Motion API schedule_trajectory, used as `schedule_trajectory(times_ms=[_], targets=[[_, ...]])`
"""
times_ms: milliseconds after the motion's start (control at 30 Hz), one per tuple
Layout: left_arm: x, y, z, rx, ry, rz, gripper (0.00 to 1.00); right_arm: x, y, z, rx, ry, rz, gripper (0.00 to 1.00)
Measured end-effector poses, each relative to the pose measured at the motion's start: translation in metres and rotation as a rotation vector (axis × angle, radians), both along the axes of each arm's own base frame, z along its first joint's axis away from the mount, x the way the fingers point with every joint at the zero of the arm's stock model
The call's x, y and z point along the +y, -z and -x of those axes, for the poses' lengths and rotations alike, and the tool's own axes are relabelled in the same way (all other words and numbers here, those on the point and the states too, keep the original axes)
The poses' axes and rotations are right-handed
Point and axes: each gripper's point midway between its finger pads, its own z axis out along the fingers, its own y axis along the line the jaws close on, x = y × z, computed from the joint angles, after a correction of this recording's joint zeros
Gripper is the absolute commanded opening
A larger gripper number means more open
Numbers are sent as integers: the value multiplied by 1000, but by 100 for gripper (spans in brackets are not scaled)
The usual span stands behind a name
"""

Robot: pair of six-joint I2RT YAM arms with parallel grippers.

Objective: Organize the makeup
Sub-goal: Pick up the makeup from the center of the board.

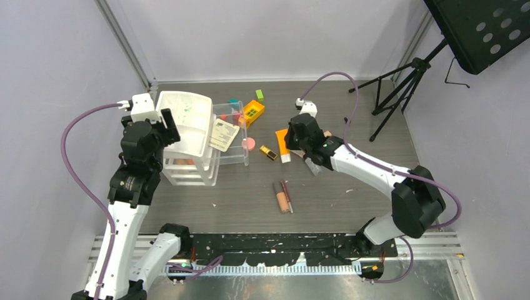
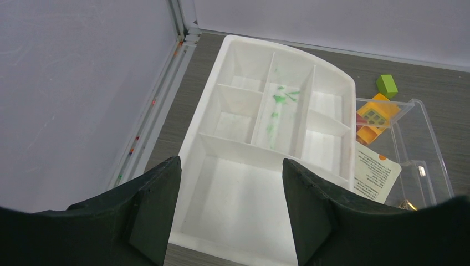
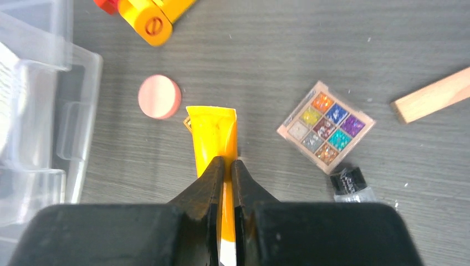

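Observation:
An orange tube with a white cap (image 1: 283, 145) is held up off the table. My right gripper (image 1: 294, 139) holds it with its jaws closed on it. In the right wrist view the tube (image 3: 213, 130) shows between the jaws of the gripper (image 3: 228, 160). A pink compact (image 3: 159, 97) and an eyeshadow palette (image 3: 326, 124) lie to either side. A gold-black lipstick (image 1: 269, 152), a beige tube (image 1: 281, 198) and a red pencil (image 1: 287, 195) lie nearer. My left gripper (image 2: 230, 166) is open and empty over the white divided organizer (image 2: 277, 100).
A clear drawer unit (image 1: 228, 134) with a paper leaflet (image 2: 376, 177) stands right of the organizer (image 1: 187, 119). A yellow-and-red toy brick (image 1: 252, 112), a green block (image 1: 259, 95), a wooden stick (image 3: 432, 95) and a black-capped vial (image 3: 352, 183) lie around. A tripod (image 1: 400, 87) stands at the back right.

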Motion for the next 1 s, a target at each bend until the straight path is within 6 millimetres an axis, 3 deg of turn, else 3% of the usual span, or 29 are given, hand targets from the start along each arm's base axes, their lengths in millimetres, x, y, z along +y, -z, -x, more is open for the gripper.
schedule_trajectory(times_ms=[300, 433, 567, 767, 1000], targets=[[-2, 0, 0, 0, 13, 3, 69, 2, -91, -20, -298, -14, -89, 0], [-2, 0, -1, 0, 13, 5, 69, 18, -132, -29, -411, -48, -186, 0], [-2, 0, 0, -1, 12, 6, 69, 51, -171, -38, -525, -141, -320, 1], [-2, 0, 0, -3, 12, 6, 68, 102, -195, -49, -644, -291, -486, 1], [-2, -2, 2, -9, 10, 7, 68, 160, -192, -43, -732, -431, -604, 0]])
